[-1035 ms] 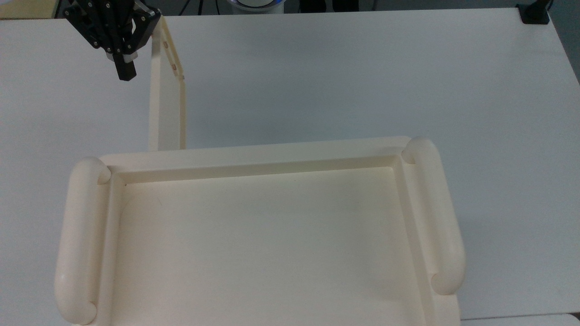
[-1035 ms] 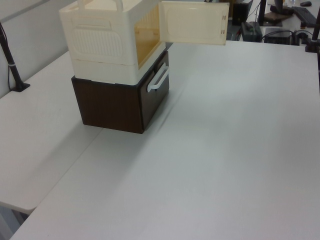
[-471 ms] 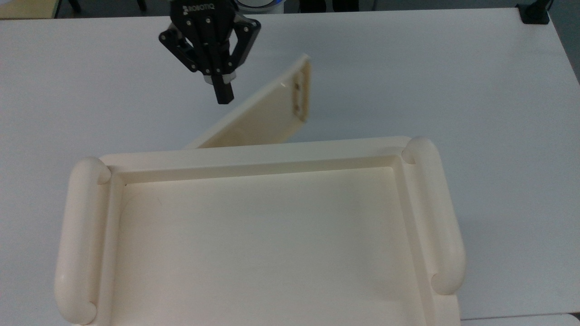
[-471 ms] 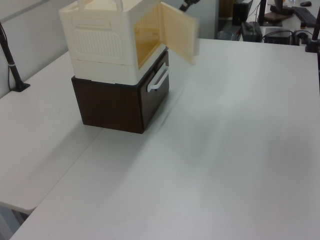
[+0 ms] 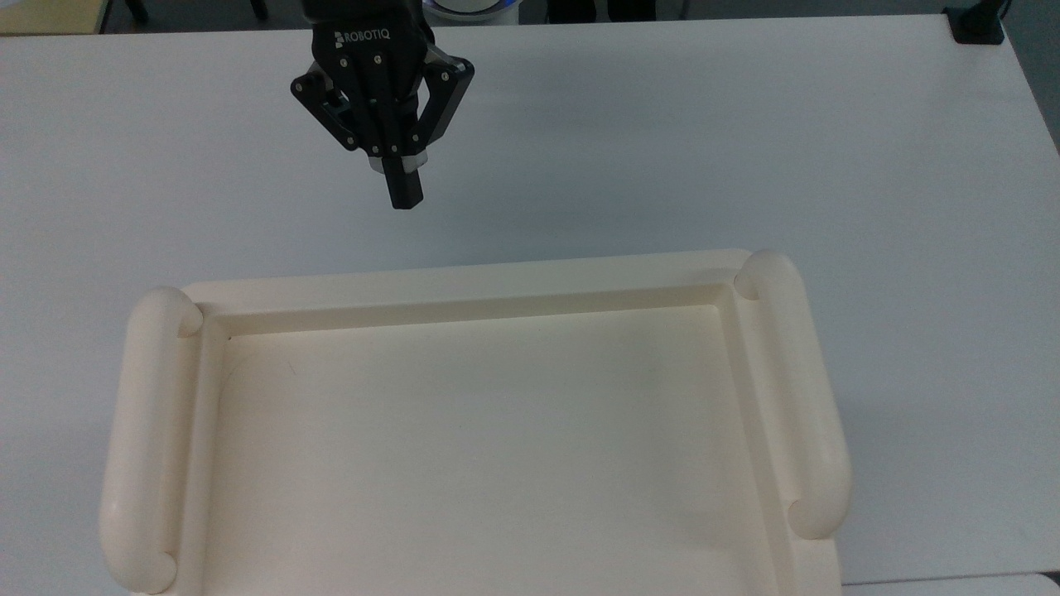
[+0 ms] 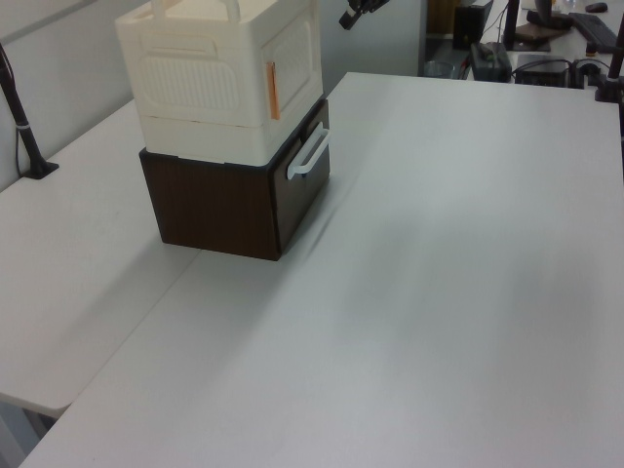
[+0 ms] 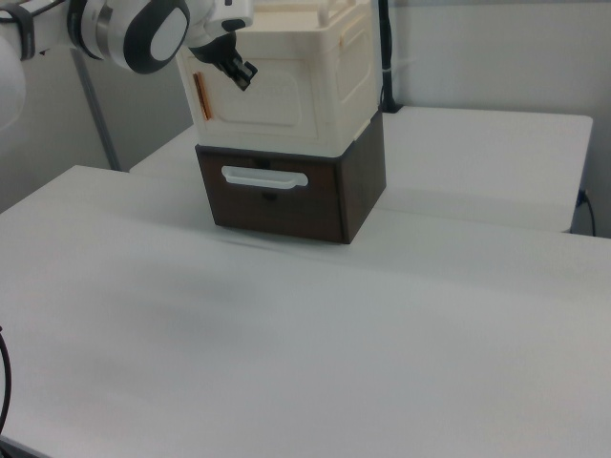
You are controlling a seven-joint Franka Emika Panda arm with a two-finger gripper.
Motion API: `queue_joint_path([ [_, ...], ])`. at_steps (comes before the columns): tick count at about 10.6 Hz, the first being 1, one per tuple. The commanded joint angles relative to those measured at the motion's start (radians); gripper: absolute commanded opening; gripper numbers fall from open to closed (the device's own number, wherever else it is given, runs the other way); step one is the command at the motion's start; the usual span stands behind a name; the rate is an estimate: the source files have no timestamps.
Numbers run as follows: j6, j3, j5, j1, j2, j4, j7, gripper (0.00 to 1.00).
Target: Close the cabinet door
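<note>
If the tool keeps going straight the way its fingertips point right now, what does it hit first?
Probably the closed cabinet door. In the top view the tool points toward the cabinet, and in the right view it hangs just before the door face. The gap's depth is unclear.

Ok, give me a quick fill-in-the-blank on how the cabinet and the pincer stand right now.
1. The cabinet door is now ____.
2. The cabinet sits on a dark ____ box with a white handle.
3. The door's copper-coloured handle runs ____.
4. The pincer holds ____.

Missing words: shut; brown; vertically; nothing
</note>
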Motion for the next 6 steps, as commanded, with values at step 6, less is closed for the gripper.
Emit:
queue_joint_path([
  [6,-0.441,-0.012,-0.232,0.006,-0.077,-0.078,-0.155,0.00],
])
